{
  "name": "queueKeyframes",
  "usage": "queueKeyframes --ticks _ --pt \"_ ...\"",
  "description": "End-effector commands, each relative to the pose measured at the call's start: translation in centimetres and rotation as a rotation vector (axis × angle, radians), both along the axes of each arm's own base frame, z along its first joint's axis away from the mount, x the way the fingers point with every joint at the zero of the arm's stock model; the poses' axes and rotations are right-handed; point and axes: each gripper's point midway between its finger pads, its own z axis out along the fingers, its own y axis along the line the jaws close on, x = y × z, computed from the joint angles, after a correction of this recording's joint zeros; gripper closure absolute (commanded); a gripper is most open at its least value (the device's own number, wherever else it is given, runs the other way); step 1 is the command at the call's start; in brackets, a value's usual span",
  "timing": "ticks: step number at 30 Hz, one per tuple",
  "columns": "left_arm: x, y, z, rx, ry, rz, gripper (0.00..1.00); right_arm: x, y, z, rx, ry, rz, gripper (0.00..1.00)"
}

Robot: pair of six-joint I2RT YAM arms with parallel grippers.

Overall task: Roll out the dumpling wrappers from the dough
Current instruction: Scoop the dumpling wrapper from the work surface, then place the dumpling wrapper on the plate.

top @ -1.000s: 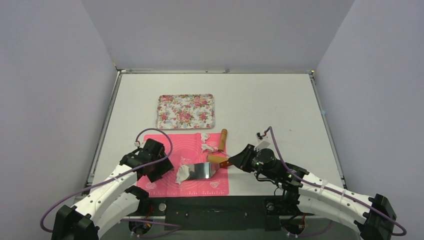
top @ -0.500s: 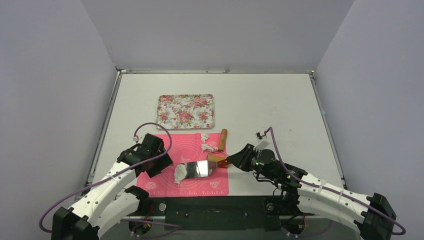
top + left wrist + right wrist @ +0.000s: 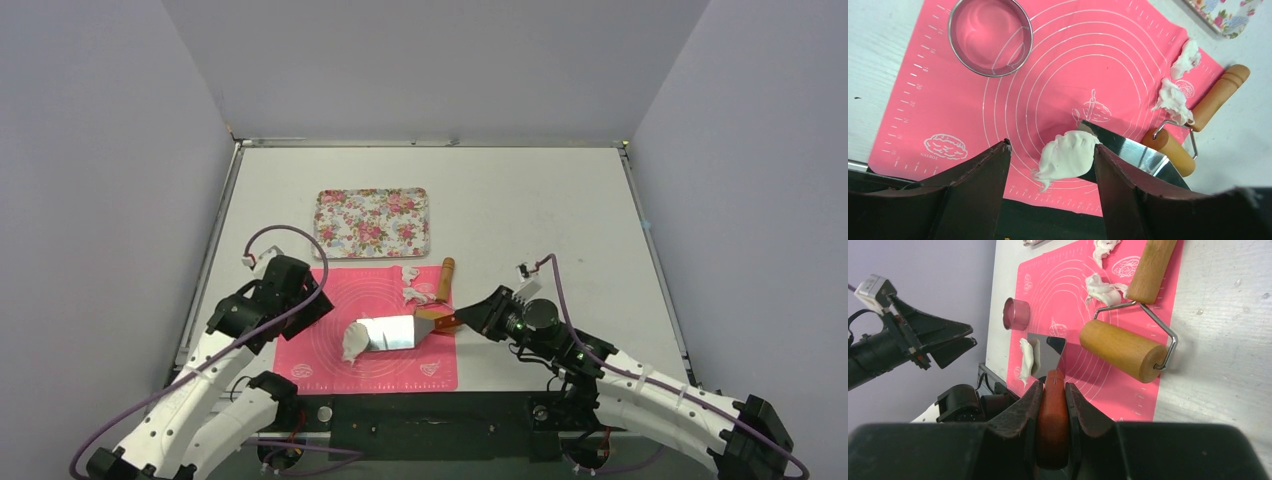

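**Relation governing the next move.** The dumpling wrapper (image 3: 354,341) is found on the pink mat (image 3: 330,365), draped over the far tip of a metal spatula blade (image 3: 398,333). In the overhead view it lies at about 4 o'clock from the left gripper (image 3: 314,306), near it but apart. From the right gripper (image 3: 478,318) it lies at about 9 o'clock, a full blade and handle away. The blade's long axis runs along the 3-to-9 o'clock line. The left arm is judged the nearer for any take-off of the wrapper.

**Left gripper.** The jaws are spread wide and nothing is held or touched. In the wrist view the wrapper is framed in the gap between the fingers (image 3: 990,172).

**Right gripper.** The jaws are drawn narrow and clamped on the spatula's red handle (image 3: 1053,435).

**Surroundings.** A ring cutter (image 3: 990,37) stands at the mat's left side. Dough scraps (image 3: 412,285) and a rolling pin (image 3: 440,292) lie at its 1 o'clock corner. A floral tray (image 3: 372,222) lies at 12 o'clock beyond the mat.

**Risk.** The wrapper looks soft and creased, and it is judged liable to fold or stick.
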Motion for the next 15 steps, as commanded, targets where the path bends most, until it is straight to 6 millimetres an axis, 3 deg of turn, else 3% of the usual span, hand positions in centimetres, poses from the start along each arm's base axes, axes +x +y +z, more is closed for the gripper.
queueKeyframes --ticks 1,10,12,13,14,15 --pt "-0.2 2.0 2.9 0.041 -0.077 0.059 0.40 2.2 0.6 7.1 0.147 -0.134 -0.029 1.00" --pt "-1.0 3.7 4.5 0.037 -0.154 0.142 0.41 8.8 -2.1 11.4 0.081 -0.210 -0.153 1.00" --pt "-1.2 3.7 4.4 0.030 -0.156 0.151 0.40 10.8 -2.7 11.8 0.045 -0.216 -0.204 1.00" --pt "-1.2 3.6 4.3 0.022 -0.156 0.155 0.40 11.8 -2.7 10.8 0.005 -0.191 -0.224 1.00" --pt "-1.3 3.6 4.1 0.018 -0.154 0.155 0.40 12.8 -2.9 11.7 -0.024 -0.208 -0.247 1.00" --pt "-1.3 3.4 4.1 0.008 -0.154 0.156 0.40 13.7 -2.6 10.3 -0.068 -0.176 -0.252 1.00"
